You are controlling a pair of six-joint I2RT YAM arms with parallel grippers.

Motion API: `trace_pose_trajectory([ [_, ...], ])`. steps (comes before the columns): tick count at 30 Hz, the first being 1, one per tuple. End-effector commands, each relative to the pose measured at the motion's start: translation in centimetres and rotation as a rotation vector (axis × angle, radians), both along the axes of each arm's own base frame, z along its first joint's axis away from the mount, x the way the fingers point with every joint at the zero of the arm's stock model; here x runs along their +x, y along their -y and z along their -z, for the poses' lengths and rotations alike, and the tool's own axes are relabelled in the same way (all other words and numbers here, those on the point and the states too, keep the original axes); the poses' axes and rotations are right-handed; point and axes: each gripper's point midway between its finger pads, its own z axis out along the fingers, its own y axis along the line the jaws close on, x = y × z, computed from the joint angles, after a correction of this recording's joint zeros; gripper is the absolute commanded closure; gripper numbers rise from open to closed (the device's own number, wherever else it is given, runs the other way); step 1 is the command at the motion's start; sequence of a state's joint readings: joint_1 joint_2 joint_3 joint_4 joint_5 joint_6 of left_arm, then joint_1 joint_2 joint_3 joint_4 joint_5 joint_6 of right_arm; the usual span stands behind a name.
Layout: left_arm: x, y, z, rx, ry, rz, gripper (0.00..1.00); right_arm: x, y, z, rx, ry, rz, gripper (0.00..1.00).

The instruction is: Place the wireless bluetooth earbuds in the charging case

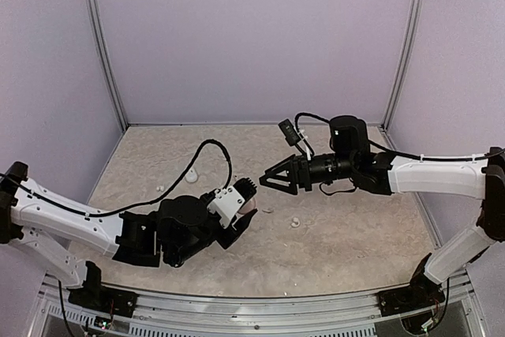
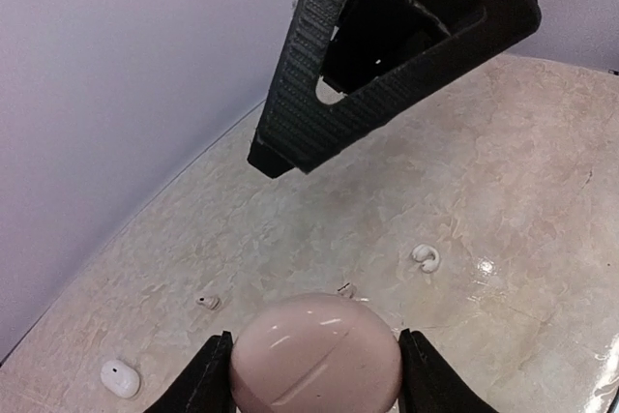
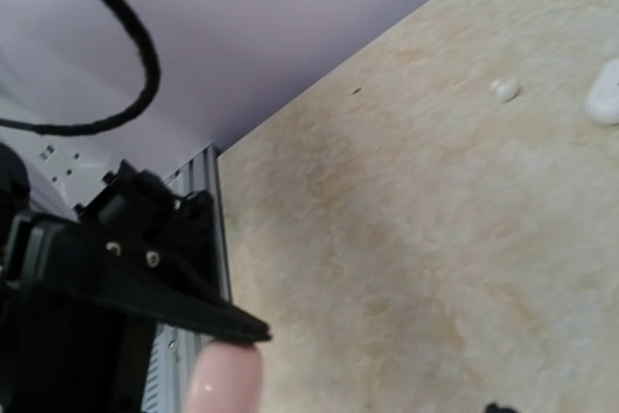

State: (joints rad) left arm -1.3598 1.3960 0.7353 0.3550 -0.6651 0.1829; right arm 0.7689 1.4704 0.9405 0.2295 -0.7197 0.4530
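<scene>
Claw on my left arm (image 2: pixel 315 374) is clamped about half-wide on the pink charging case (image 2: pixel 314 350), with the forearm lying low over the table (image 2: pixel 542 191). My right claw (image 1: pixel 265 182) gapes open, holding nothing, close by the case, its arm reaching in level. Earbuds (image 2: pixel 426 256) lie scattered loose on the table.

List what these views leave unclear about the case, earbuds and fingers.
- Charging case: left wrist view, lower part cut off by the bottom edge; top view, mostly hidden by the left fingers.
- Earbuds: top view, too small to show shape.
- White object: right wrist view, blurred, cut by the right edge.
- Right fingers: right wrist view, only one shows.
</scene>
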Motion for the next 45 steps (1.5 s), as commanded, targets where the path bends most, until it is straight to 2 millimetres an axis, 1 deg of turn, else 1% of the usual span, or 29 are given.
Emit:
trace_pose_trajectory([
  [1,-0.1,0.4,-0.9,0.002,0.053,-0.022,0.60,-1.3,-1.3,0.3,-0.008,-0.026,-0.052,0.24],
  [8,-0.1,0.4,-0.8,0.014,0.067,-0.034,0.60,-2.9,-2.7,1.3,-0.026,-0.038,-0.092,0.27],
  [12,-0.1,0.3,-1.1,0.013,0.074,-0.039,0.60,-3.6,-3.5,1.6,-0.027,-0.044,-0.114,0.34],
  [17,-0.2,0.3,-1.1,0.021,0.083,-0.040,0.60,-3.7,-3.8,1.9,-0.034,-0.047,-0.118,0.43],
  [22,-0.2,0.6,-0.8,0.038,0.086,-0.034,0.59,-3.8,-4.3,2.1,-0.056,-0.029,-0.125,0.49],
  [27,-0.2,0.9,-0.6,0.049,0.091,-0.033,0.59,-4.0,-4.6,2.4,-0.064,-0.032,-0.145,0.58],
  [30,-0.2,0.8,-0.6,0.049,0.091,-0.037,0.59,-4.2,-4.7,2.7,-0.067,-0.042,-0.149,0.58],
  [34,-0.1,0.7,-0.8,0.042,0.094,-0.042,0.59,-4.2,-4.7,3.0,-0.073,-0.054,-0.151,0.54],
  [37,-0.1,0.6,-0.9,0.040,0.099,-0.048,0.59,-4.4,-4.6,3.3,-0.079,-0.065,-0.155,0.55],
  [39,0.0,0.5,-0.9,0.040,0.100,-0.051,0.59,-4.5,-4.5,3.4,-0.082,-0.069,-0.156,0.58],
  [42,0.1,0.5,-0.8,0.042,0.101,-0.059,0.58,-4.6,-4.4,3.5,-0.085,-0.069,-0.157,0.67],
  [44,0.1,0.4,-0.9,0.041,0.103,-0.066,0.54,-4.6,-4.4,3.4,-0.082,-0.067,-0.162,0.73],
  [45,0.2,0.3,-0.9,0.040,0.104,-0.071,0.49,-4.6,-4.4,3.2,-0.080,-0.060,-0.161,0.75],
])
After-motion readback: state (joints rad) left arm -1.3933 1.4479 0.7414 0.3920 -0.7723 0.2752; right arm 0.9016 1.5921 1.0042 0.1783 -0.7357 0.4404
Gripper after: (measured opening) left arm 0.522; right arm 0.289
